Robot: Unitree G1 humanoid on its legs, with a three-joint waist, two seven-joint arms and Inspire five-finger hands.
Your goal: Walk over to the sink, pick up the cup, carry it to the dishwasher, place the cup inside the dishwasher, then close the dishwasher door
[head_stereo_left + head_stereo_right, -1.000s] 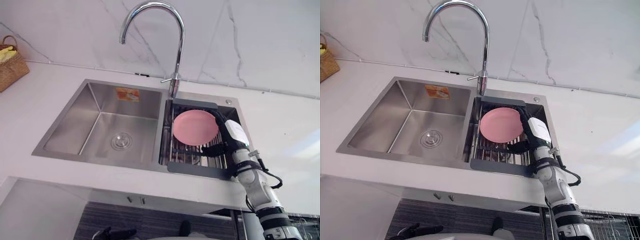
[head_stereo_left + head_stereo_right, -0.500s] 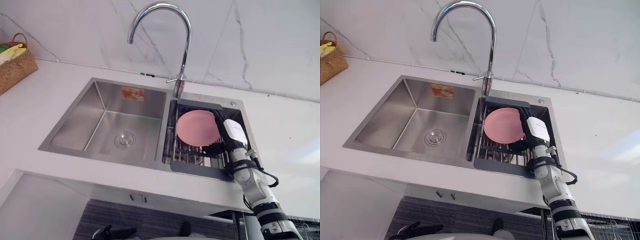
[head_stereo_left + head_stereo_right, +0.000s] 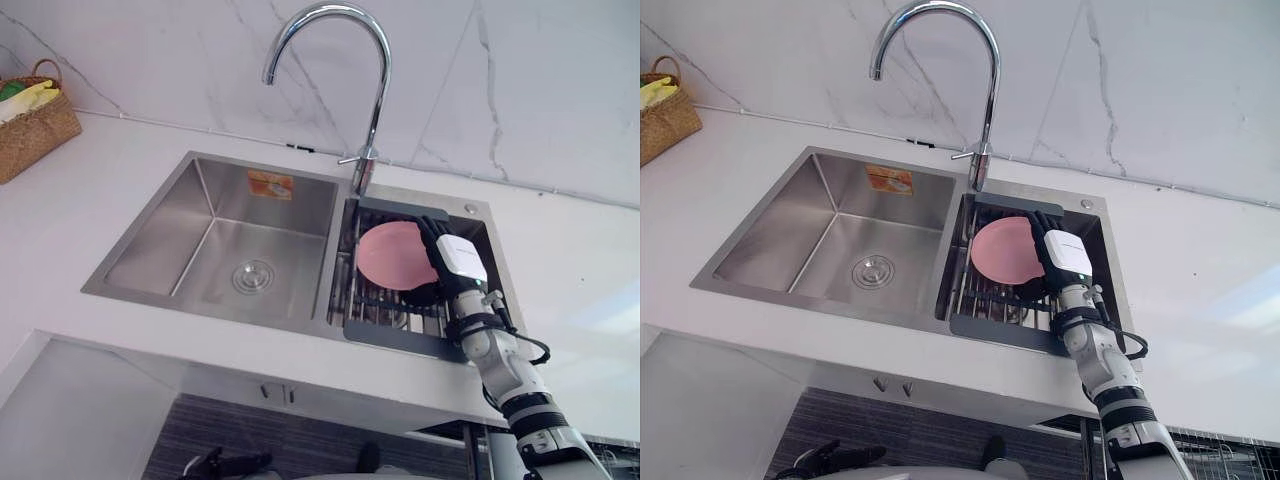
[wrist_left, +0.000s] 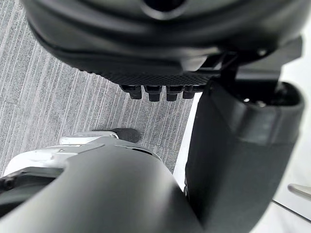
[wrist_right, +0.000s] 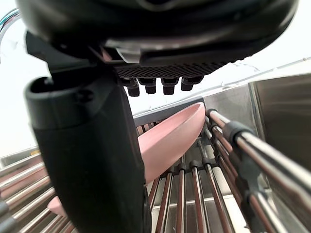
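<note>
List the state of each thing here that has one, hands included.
Tap: no water running.
Pink dish: leaning tilted in the rack, not lifted.
Rack: seated in the right basin.
Right hand: open, reaching into the rack beside the pink dish; contact unclear.
Left hand: open, holding nothing, above the floor.
Basket: on the counter, yellow things inside.

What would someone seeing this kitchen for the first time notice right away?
A round pink dish stands tilted in the dark rack over the right basin of a steel sink, with the robot's right hand close beside it. A tall curved chrome faucet rises behind the sink against the marble wall, and a wicker basket sits far left on the white counter.
</note>
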